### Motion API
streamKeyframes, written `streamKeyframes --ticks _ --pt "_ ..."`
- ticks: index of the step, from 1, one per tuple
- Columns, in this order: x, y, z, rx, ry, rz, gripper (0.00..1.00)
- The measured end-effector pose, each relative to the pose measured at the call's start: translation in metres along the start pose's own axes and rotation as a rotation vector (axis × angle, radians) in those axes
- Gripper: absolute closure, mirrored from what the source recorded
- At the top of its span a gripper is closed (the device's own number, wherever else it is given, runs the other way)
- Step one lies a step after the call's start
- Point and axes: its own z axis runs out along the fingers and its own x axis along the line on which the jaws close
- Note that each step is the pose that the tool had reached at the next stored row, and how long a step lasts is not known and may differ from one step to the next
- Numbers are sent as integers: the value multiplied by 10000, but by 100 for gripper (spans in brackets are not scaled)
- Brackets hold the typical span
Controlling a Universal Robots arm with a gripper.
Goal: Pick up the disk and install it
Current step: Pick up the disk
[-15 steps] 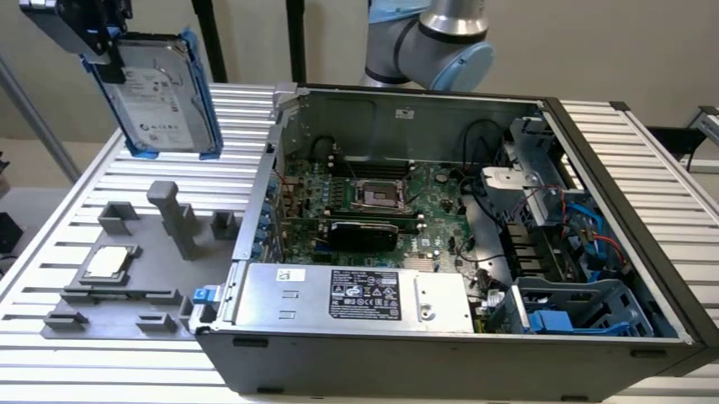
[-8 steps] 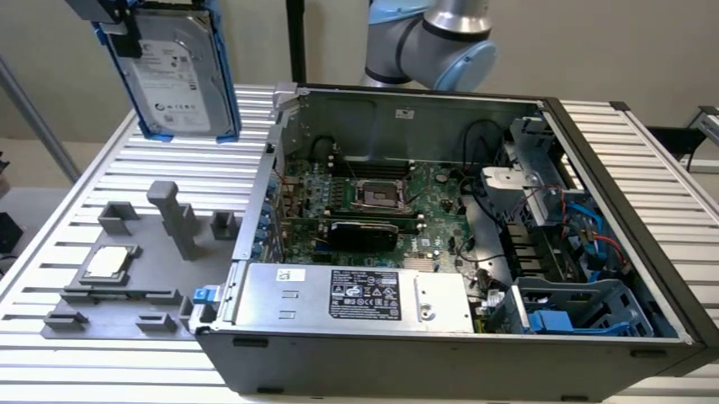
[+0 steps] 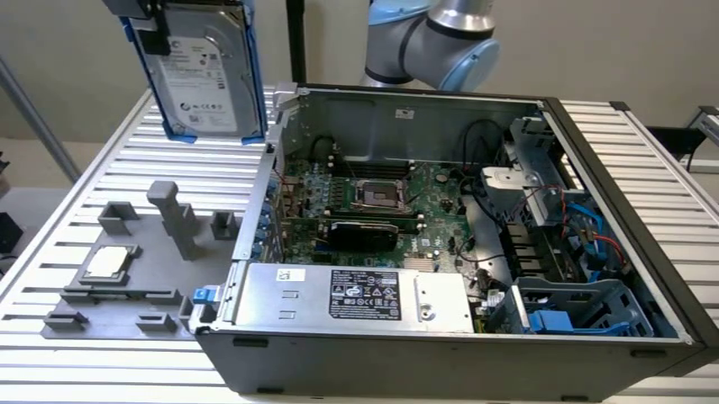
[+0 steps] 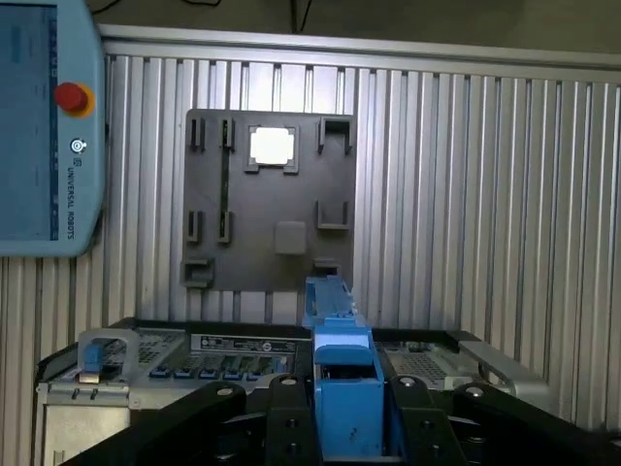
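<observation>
While the pincer [image 4: 344,388] grasps the disk [image 3: 202,76] high above the surface's [image 3: 101,172] far left, pickup looks done; installation inside the open computer case [image 3: 450,366] is not yet done.

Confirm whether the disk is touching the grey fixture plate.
Apart. The exterior view shows the disk held up by the gripper, with table slats between its lower edge and the grey fixture plate.

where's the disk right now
The disk hangs roughly upright in the end effector at the exterior view's upper left, above the table, just outside the open case.
</observation>
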Motion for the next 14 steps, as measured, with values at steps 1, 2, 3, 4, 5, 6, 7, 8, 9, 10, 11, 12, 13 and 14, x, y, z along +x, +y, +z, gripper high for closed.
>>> streamKeyframes --ticks 1,2,3,4,5,6,7,8,9,10,11,12,13,14 --pt "23 -37 -3 0 0 0 67" --pt "45 -75 -6 0 0 1 67" --pt "67 -113 -9 0 0 0 67" --pt "89 -153 -12 0 0 1 67" --pt "110 -190 -15 0 -1 1 67" --pt "132 -229 -18 0 -1 1 67" --pt "153 -267 -20 1 -1 1 67" --pt "174 -305 -23 1 -2 0 67" --pt "195 -343 -26 1 -1 1 67" --pt "216 -379 -31 -1 1 0 67" --pt "238 -415 -33 -1 0 0 67" --pt "261 -453 -35 0 0 1 67" --pt "282 -489 -39 0 0 1 67" --pt "304 -527 -42 0 0 0 67"
